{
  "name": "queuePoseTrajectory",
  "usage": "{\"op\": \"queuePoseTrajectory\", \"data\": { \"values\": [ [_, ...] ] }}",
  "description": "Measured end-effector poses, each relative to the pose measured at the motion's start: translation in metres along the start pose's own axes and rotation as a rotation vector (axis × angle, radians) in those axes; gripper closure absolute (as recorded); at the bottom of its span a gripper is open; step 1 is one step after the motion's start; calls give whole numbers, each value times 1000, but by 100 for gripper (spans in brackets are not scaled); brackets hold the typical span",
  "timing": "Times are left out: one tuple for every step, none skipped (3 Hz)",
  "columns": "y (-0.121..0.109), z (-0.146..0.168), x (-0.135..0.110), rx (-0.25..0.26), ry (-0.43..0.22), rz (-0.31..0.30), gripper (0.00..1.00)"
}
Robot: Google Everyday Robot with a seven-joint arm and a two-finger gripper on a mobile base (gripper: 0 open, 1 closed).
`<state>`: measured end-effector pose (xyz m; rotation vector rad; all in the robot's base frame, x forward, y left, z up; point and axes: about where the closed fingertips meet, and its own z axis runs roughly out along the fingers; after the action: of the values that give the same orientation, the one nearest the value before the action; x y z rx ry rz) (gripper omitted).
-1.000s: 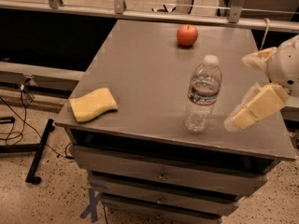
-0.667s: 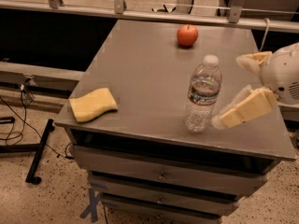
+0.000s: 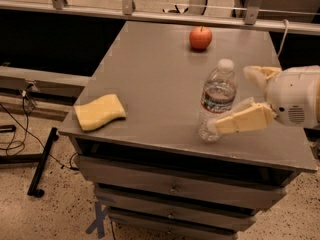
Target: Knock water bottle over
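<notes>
The water bottle (image 3: 216, 96), clear ribbed plastic with a white cap and a red, white and blue label band, stands upright near the front right of the grey table (image 3: 160, 69). My gripper (image 3: 233, 99) comes in from the right at the bottle's height. Its cream fingers are spread open. The nearer finger (image 3: 242, 120) reaches the lower right side of the bottle and looks to be touching it. The farther finger (image 3: 260, 74) is behind and to the right of the bottle. The gripper holds nothing.
A red apple (image 3: 200, 38) sits at the back of the table. A yellow sponge (image 3: 99, 112) lies near the front left corner. Drawers (image 3: 172, 189) are below the tabletop. A rail (image 3: 150, 15) runs behind the table, and cables lie on the floor to the left.
My gripper has moved left toward the bottle, and its nearer finger now reaches the bottle's lower side. The bottle still stands upright in the same spot.
</notes>
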<state>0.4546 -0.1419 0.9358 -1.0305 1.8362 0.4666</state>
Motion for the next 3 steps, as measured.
{"op": "queuePoseTrajectory", "data": {
  "values": [
    [0, 9, 4, 30, -40, 35, 33],
    [-3, 17, 4, 48, -64, 57, 58],
    [-18, 24, -2, 59, -65, 48, 80]
  ]
}}
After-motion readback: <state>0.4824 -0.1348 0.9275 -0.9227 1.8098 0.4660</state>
